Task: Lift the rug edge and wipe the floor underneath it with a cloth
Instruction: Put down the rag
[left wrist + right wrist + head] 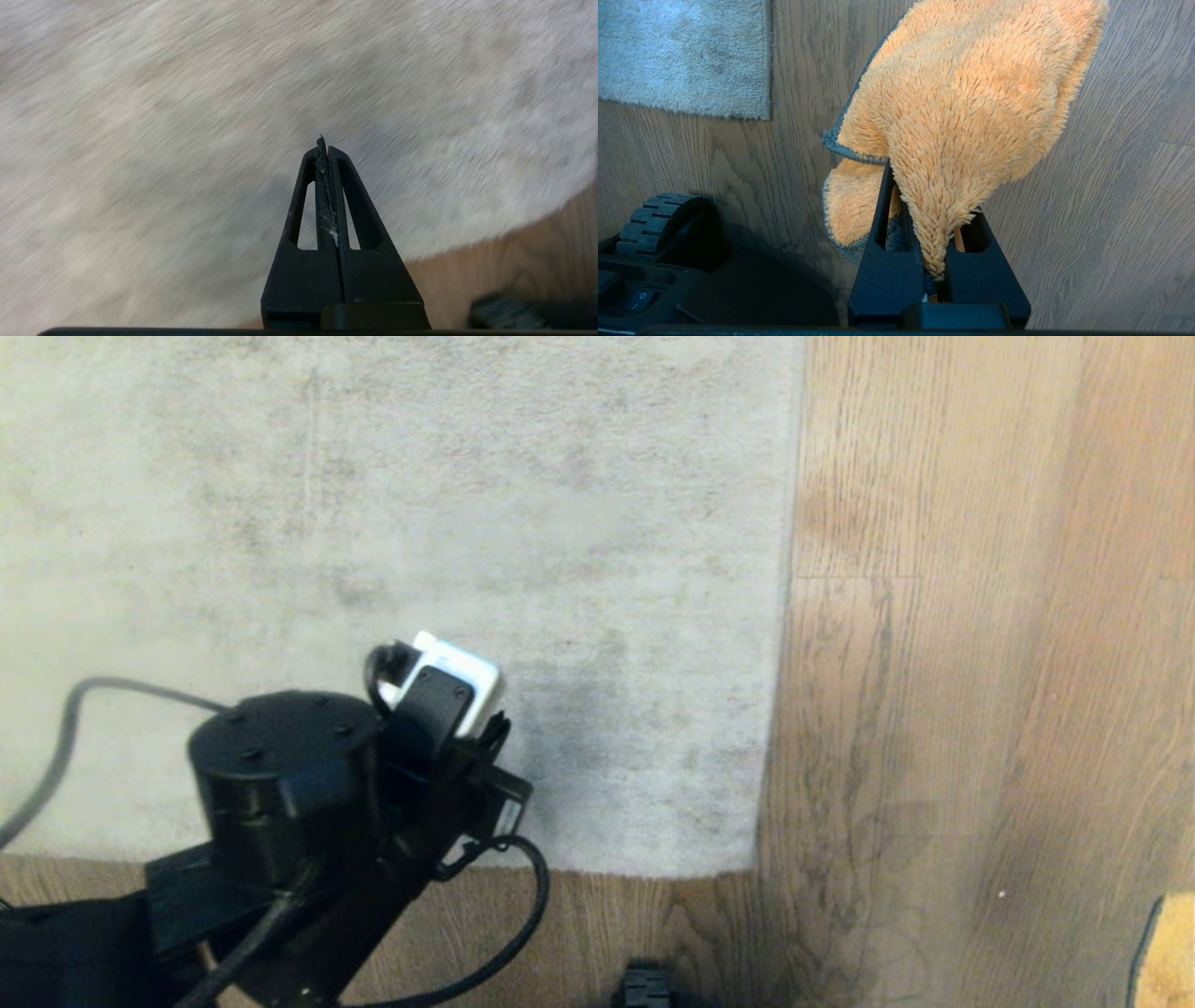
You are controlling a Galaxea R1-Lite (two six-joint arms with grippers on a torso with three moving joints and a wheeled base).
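On the head view, lower left: left arm, black, with its white wrist camera block, over the rug's near border; fingers hidden behind the wrist.
Head view, rug edge [780, 709]: straight right border running down to a corner at lower centre, flat on the floor [980, 663].
Head view, lower right corner: a sliver of the cloth [1169, 957], orange with a dark edge; its holder is out of frame.
Head view, bottom centre: a dark wheel [646, 987] barely showing.
Left wrist view, centre: left gripper [325, 144], fingers pressed together on nothing, bits of lint between them, above blurred grey pile.
Left wrist view, lower right: curved rug border meeting brown floor.
Right wrist view, centre: right gripper [938, 242] clamped on the fuzzy orange cloth, which bunches up over the fingers, grey edging at its left side.
Right wrist view, upper left: the rug corner, apart from the cloth, planks between.
Right wrist view, lower left: the ridged wheel and the robot's base with a switch.
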